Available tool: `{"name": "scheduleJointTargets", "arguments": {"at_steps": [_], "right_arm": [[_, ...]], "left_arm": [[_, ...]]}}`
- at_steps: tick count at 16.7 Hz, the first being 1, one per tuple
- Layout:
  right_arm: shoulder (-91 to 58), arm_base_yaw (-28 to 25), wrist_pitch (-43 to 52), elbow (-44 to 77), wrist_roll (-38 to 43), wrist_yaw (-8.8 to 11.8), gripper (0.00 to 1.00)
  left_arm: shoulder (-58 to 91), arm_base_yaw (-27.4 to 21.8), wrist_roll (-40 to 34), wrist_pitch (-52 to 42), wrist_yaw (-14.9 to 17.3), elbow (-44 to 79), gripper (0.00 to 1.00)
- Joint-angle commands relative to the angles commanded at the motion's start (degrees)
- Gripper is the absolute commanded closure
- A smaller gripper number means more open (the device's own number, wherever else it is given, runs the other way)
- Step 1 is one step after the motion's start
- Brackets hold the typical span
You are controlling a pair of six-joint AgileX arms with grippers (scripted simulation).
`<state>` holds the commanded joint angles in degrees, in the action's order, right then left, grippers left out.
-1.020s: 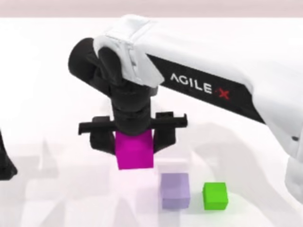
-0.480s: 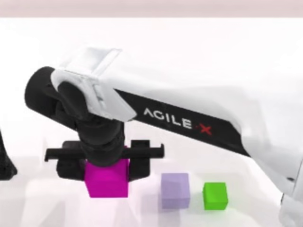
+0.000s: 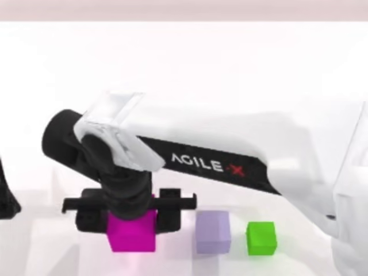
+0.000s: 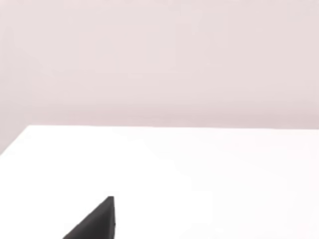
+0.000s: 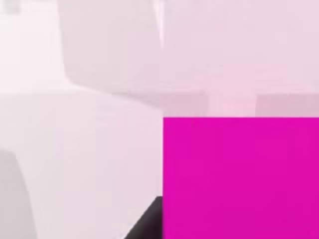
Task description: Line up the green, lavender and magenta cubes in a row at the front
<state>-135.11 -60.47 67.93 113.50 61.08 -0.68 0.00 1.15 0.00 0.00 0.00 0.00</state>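
Right gripper (image 3: 133,221) at the front of the tabletop (image 3: 241,75), jaws closed on the magenta cube (image 3: 133,232). Just left of the lavender cube (image 3: 213,231), a gap between them; green cube (image 3: 261,238) beyond that, near the right. Left arm (image 3: 6,198) parked at the left edge. Risks: letting go before touchdown, hence a bounce or twist out of line; dragging the cube on opening; nudging the lavender neighbour on retreat. Height above the surface unclear.

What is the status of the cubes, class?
Right gripper jaws shut on magenta cube, front left. Lavender cube and green cube in row beside it. Left arm parked at left edge.
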Motion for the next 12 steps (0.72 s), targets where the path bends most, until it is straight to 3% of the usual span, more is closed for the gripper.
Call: {"name": "scheduleJointTargets", "arguments": {"at_steps": [6,12], "right_arm": [[-0.53,-0.15,-3.36,-3.22,0.09,0.03,1.0],[-0.53,-0.15,-3.36,-3.22,0.09,0.03,0.55]], "left_arm": [[0.0,0.0,0.0,0.0,0.0,0.0,0.0],[0.0,0.0,0.0,0.0,0.0,0.0,0.0]]}}
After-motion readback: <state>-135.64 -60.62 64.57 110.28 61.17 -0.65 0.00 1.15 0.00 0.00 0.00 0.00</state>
